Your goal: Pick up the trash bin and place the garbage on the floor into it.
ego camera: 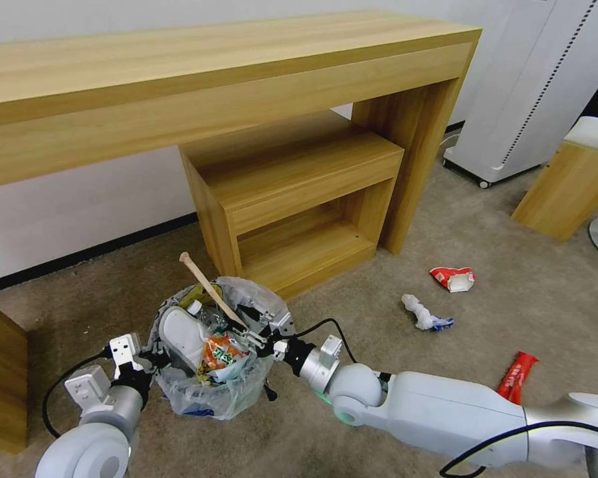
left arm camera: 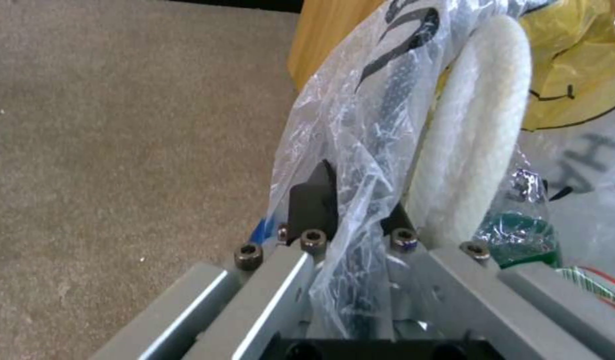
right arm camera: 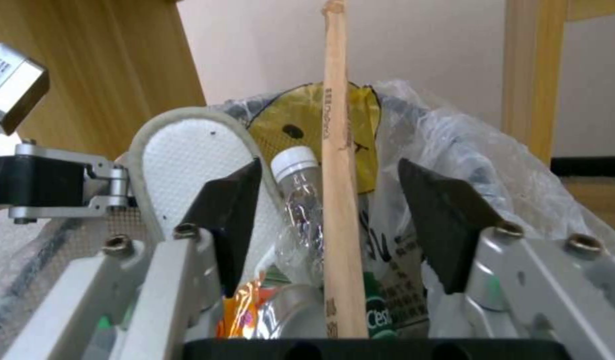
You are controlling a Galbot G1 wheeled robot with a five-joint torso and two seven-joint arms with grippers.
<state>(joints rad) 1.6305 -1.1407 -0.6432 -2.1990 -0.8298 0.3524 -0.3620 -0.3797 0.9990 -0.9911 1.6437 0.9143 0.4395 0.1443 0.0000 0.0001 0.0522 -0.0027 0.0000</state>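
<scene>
Trash bin (ego camera: 209, 392), small, round, black, lined with a clear plastic bag: stands on the carpet at about 7 o'clock in the head view, just in front of the wooden shelf unit (ego camera: 299, 199).

Contents: white slipper (ego camera: 183, 335), clear bottle (right arm camera: 301, 200), orange wrapper (ego camera: 222, 352), yellow bag (right arm camera: 301, 125), wooden stick (ego camera: 209, 289) leaning out toward 11 o'clock.

Left tool (ego camera: 146, 358): at the bin's 9 o'clock rim, closed tight on rim and liner together; the left wrist view shows plastic bunched between the pads (left arm camera: 314, 200).

Right tool (ego camera: 262, 335): at the bin's 3 o'clock side, over the opening. Jaws stand wide apart and hold nothing; the stick runs up between them without touching either pad.

Garbage left on the floor: red-and-white wrapper (ego camera: 453, 279) at 3 o'clock, crumpled white paper (ego camera: 422, 312) just beside it toward 4 o'clock, red packet (ego camera: 517, 375) near 4 o'clock beside the right arm.

Step in hand, by judgement: the stick looks just dropped in, with loading more than half done. Next move calls for lifting the right tool clear of the stick without tipping it out, then reaching to the nearest piece, the crumpled paper, while the left tool holds the bin.
</scene>
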